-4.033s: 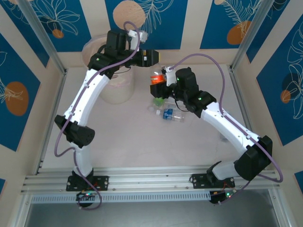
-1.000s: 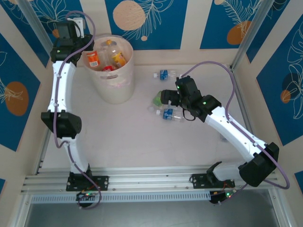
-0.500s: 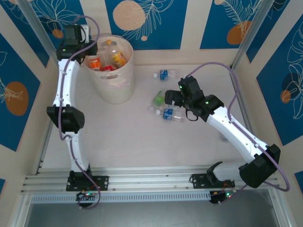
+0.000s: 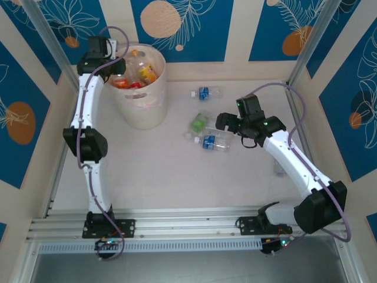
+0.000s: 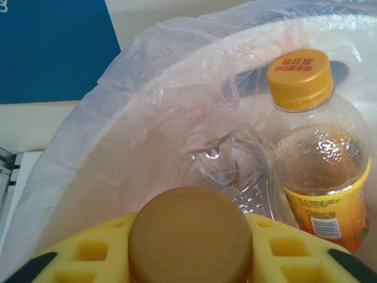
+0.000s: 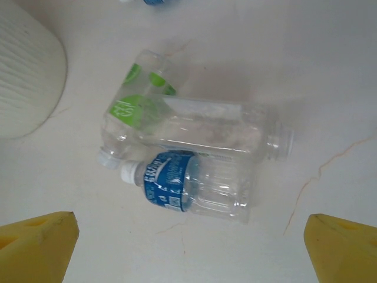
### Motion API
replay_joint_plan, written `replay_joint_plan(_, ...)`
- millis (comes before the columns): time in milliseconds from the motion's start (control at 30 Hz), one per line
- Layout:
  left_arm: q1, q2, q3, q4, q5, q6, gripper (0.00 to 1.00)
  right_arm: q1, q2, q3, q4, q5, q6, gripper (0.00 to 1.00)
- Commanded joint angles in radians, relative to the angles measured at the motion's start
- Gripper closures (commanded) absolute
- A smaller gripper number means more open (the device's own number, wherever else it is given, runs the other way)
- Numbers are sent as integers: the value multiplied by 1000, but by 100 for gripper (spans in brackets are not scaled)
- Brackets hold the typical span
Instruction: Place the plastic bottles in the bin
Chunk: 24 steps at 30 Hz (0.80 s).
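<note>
The bin (image 4: 141,112) stands at the back left, lined with thin plastic, its rim (image 5: 177,76) close below my left wrist camera. My left gripper (image 4: 115,68) hangs over its left rim, its yellow pads (image 5: 88,253) pressed on a brown-orange bottle cap (image 5: 189,233). Inside lie a yellow-labelled orange-capped bottle (image 5: 312,147) and a crushed clear one (image 5: 230,171). My right gripper (image 4: 227,122) stands open above a table cluster. That cluster holds a blue-labelled bottle (image 6: 188,186), a green-labelled bottle (image 6: 138,109) and a clear one (image 6: 218,135).
Another blue-labelled bottle (image 4: 204,92) lies alone near the back wall. Aluminium posts and patterned walls close in the table on three sides. A fine crack (image 6: 318,177) runs across the table surface to the right of the cluster.
My left gripper has swung left to over the bin's rim, still on the bottle. My right gripper has drawn back to the right, uncovering the green-labelled bottle.
</note>
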Motion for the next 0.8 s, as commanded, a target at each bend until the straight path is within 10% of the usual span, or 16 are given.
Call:
replay_joint_plan(0, -9, 11, 44, -16, -7, 11, 55, -63, 14, -41, 56, -186, -22, 1)
replay_joint_plan(767, -10, -184, 92, -19, 151, -107, 12, -72, 293, 81, 104, -410, -279, 1)
